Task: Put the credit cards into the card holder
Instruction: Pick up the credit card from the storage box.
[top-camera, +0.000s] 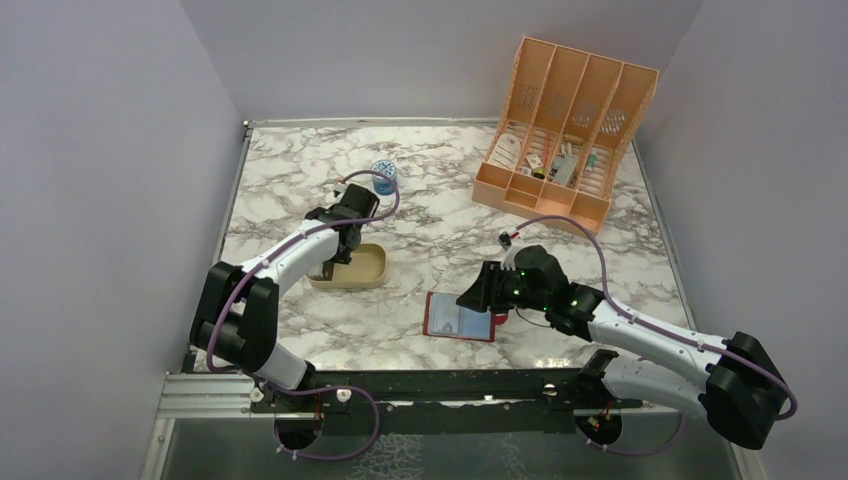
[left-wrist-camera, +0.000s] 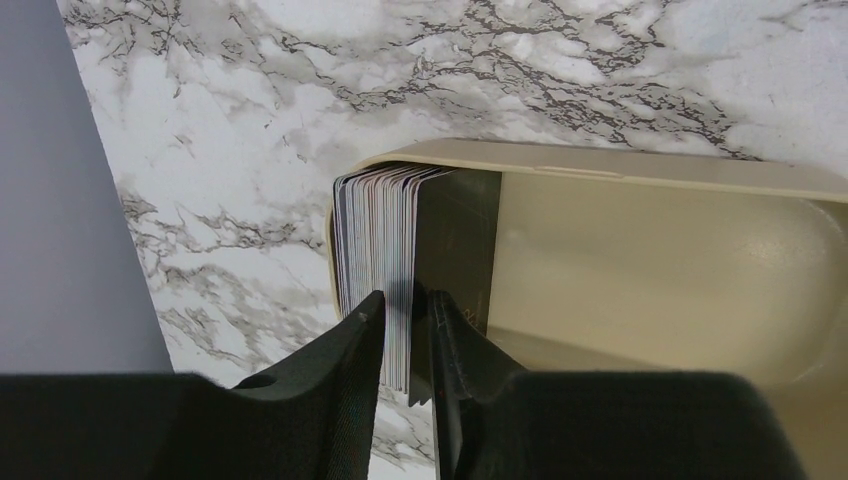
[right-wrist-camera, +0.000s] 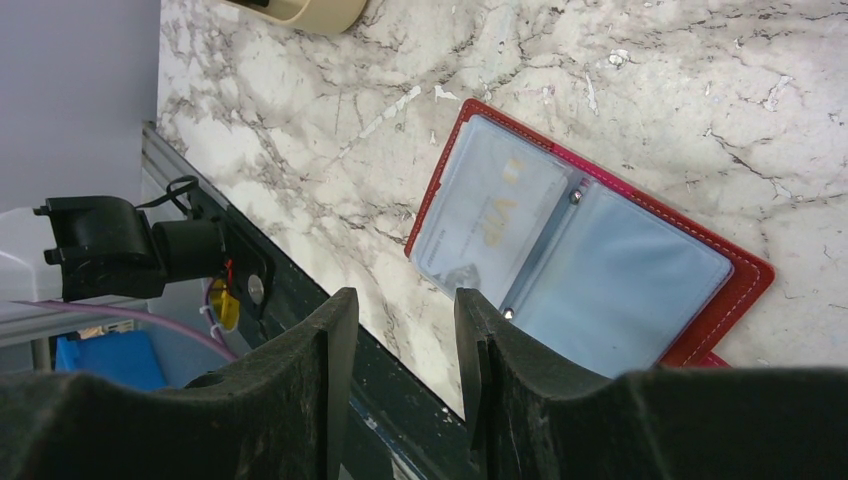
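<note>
Surface: marble-patterned table (top-camera: 440, 230) with pale lilac walls around it and a peach slotted organizer (top-camera: 570, 110) at the far right.
Cards: the credit cards (left-wrist-camera: 385, 230) stand on edge as a pack at one end of the tan tray (left-wrist-camera: 650, 165). A black one faces the tray's hollow.
Left arm: my left gripper (left-wrist-camera: 408, 320) straddles the last few cards on the black side. Its jaws are drawn close on that thin slice, pads against it as far as I can see.
Right arm: my right gripper (right-wrist-camera: 400, 310) hangs over the holder, jaws apart, nothing between them.
Holder: the card holder (right-wrist-camera: 745, 275) lies open and flat, well apart from the tray, pale blue pockets up, with a card in one pocket.
Handling: I judge the cards light, stiff and slick. Faces slide on each other, so a slice may fan or shed. I'd pinch across the flat faces near the upper edge.
Writing: gold lettering on the pocketed card is too slanted for me to read. The card edges show nothing legible.
</note>
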